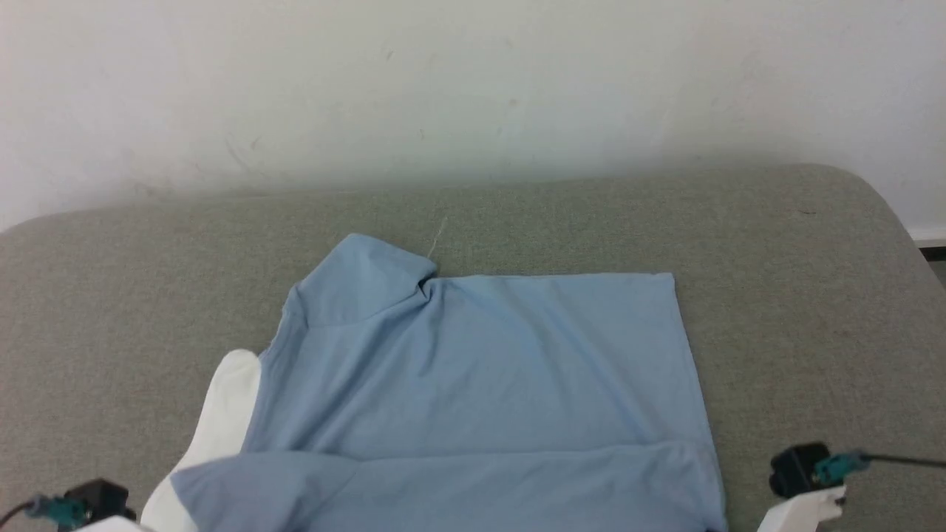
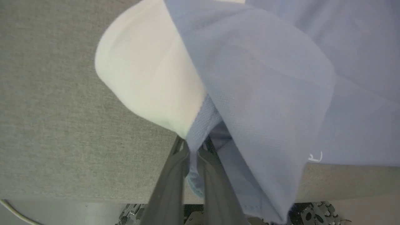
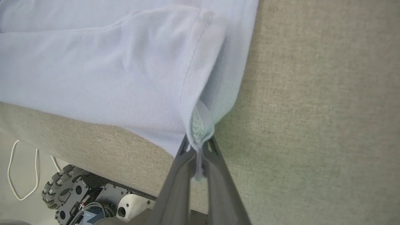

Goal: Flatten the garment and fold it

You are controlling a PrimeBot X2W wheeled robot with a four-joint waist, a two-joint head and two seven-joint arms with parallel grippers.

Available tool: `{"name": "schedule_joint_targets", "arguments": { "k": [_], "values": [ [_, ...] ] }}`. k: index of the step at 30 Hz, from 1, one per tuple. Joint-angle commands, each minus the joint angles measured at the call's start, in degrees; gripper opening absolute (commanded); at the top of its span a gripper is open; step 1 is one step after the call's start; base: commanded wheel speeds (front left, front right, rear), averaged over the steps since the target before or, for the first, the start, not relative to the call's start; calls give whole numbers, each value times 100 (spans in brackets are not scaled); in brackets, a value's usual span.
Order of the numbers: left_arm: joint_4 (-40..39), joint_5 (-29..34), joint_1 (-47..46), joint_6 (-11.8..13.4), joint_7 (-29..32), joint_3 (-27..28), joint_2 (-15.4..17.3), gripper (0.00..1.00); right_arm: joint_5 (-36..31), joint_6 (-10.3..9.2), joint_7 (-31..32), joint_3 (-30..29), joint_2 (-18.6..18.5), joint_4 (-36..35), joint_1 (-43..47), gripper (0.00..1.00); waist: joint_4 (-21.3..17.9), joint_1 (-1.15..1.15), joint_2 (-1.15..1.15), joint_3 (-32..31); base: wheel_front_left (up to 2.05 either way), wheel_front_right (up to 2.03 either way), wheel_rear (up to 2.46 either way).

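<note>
Left hand (image 2: 193,150) pinches the garment (image 1: 480,355) just beside its white collar (image 2: 147,72), right hand (image 3: 199,147) pinches a hemmed corner; cloth lies between and beyond my hands on the desk (image 1: 798,295), probably so this edge folds over evenly

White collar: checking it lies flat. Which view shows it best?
Left wrist view: the white collar is large and close. Head view shows it small at the polo shirt's left edge; right wrist view shows the hem corner.
</note>
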Motion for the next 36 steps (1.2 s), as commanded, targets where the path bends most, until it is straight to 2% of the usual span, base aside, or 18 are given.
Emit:
{"name": "schedule_joint_targets", "arguments": {
  "k": [1, 2, 3, 4, 5, 9, 15, 20, 24, 30, 36],
  "values": [
    [21, -101, 150, 48, -17, 43, -22, 0, -16, -4, -26, -35, 98, 50, 131, 0, -2, 1, 0, -3, 0, 0, 0],
    [55, -174, 218, 42, -33, 55, -91, 0, -71, -4, -70, -28, 130, 112, 203, 7, 1, 1, 0, -1, 0, 0, 0],
    [104, -220, 259, 27, -74, 66, -155, 0, -97, -4, -131, -25, 175, 172, 259, 44, 7, 1, 0, 8, 0, 0, 0],
    [172, -235, 273, 14, -147, 80, -217, 29, -107, -4, -232, -40, 228, 205, 291, 100, 13, 1, 0, 16, 0, 0, 0],
    [240, -232, 264, -8, -225, 89, -272, 100, -174, -4, -378, -39, 243, 214, 301, 100, 22, 1, 0, 23, 0, 0, 0],
    [413, -101, 70, -66, -639, 196, -395, 100, -517, -4, -1314, -176, 327, 48, 251, 100, 40, 1, 0, 19, 0, 0, 0],
    [370, 375, -486, 72, -1444, 514, -352, 100, -1199, -4, -2722, -699, 679, -476, 66, 100, -26, 1, 0, 50, 0, 0, 0],
    [325, 758, -1275, 110, -1808, 478, -396, 100, -1685, -4, -3219, -916, 910, -1002, -164, 100, -163, 1, 0, 269, 0, 0, 0],
    [406, 1009, -2106, 83, -1937, 335, -505, 100, -1894, -4, -3395, -948, 1052, -1377, -457, 100, -365, 1, 0, 673, 0, 0, 0],
    [1024, 1230, -3484, -256, -1819, 76, -526, 100, -1983, -4, -3516, -876, 1153, -1666, -868, 100, -723, 1, 0, 1394, 0, 0, 0],
    [1782, 1148, -4789, -751, -1095, -223, -491, 100, -1974, -4, -3632, -810, 1265, -1592, -1112, 100, -1002, 1, 0, 1982, 0, 0, 0]
  ]
}}
